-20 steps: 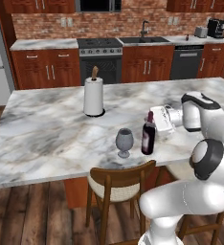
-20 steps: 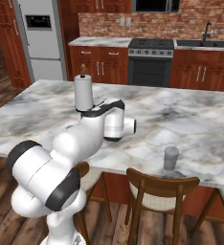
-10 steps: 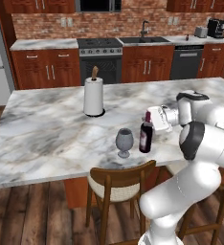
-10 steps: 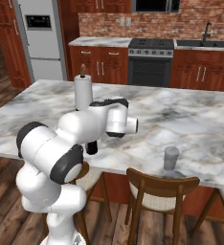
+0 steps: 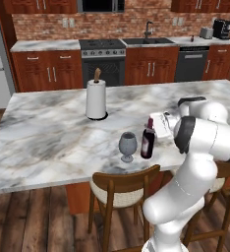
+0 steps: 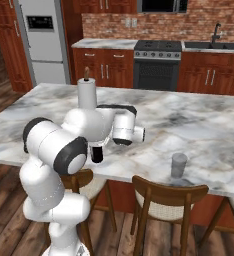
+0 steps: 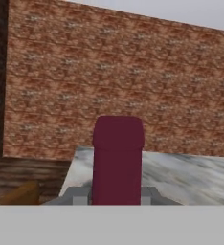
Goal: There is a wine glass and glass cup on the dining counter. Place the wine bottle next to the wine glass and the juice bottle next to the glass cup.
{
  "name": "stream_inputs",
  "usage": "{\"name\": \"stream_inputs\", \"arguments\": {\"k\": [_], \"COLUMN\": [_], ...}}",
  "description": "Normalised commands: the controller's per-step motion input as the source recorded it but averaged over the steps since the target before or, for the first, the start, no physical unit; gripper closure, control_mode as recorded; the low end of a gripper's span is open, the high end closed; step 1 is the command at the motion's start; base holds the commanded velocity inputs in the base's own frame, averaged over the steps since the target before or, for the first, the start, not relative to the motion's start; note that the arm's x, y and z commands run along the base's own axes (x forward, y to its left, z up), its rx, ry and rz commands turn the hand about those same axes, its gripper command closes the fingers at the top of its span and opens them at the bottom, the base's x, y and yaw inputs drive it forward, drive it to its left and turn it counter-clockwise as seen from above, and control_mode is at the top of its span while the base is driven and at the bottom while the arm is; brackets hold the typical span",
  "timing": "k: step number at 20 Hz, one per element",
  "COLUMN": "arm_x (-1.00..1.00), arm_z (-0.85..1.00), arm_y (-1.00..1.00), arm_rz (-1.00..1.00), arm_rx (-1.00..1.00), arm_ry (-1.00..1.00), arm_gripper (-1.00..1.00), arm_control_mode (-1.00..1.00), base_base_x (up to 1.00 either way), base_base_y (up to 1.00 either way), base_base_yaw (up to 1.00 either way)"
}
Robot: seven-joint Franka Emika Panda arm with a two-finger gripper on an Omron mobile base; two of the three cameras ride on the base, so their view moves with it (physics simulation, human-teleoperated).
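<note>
Basically clamped: hand (image 5: pixel 156 124) closed around the dark red neck of the wine bottle (image 5: pixel 147 140), seen up close from the hand view as a fat maroon cap (image 7: pixel 117 158) sitting between the fingertips. Bottle upright, looks like its base is on the marbled surface (image 5: pixel 48 138) near the front edge, can't quite tell if it's fully resting. Just beside it on its left in the left base view, the wine glass (image 5: pixel 127 145), upright, apart from the bottle but close. Can't make out anything inside the glass.

Further out: paper towel roll (image 5: pixel 96 99) standing on its dark holder toward the middle of the surface, well apart from the bottle and glass. From the right base view, glass cup (image 6: pixel 178 165) standing alone near the front edge, well to the right of the arm, looks see-through, contents not readable. Wooden stools (image 5: pixel 122 192) tucked in along the front edge, right below the glass and bottle. Behind everything: stove (image 5: pixel 103 61), sink (image 5: pixel 153 40), fridge (image 6: pixel 42 41), brick wall.
</note>
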Motion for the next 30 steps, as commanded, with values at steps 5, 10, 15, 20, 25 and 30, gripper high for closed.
{"name": "stream_inputs", "arguments": {"k": [5,10,15,20,25,30], "arm_x": [0.12,0.13,0.09,0.0,-0.03,-0.01], "arm_z": [-0.18,-0.13,-0.14,-0.22,-0.29,-0.18], "arm_y": [0.01,0.0,0.0,0.0,0.0,0.0], "arm_rz": [0.0,0.0,0.0,0.0,0.0,0.0], "arm_rx": [0.01,0.0,0.0,0.0,0.0,0.0], "arm_ry": [0.0,-0.01,-0.06,-0.11,-0.13,-0.11], "arm_gripper": [1.0,1.0,1.0,1.0,-1.0,-1.0], "arm_control_mode": [-1.0,-1.0,-1.0,-1.0,-1.0,-1.0], "base_base_x": [0.0,0.0,0.0,0.0,0.0,0.0], "base_base_y": [0.0,0.0,0.0,0.0,0.0,0.0], "base_base_yaw": [0.0,0.0,0.0,0.0,0.0,0.0]}}
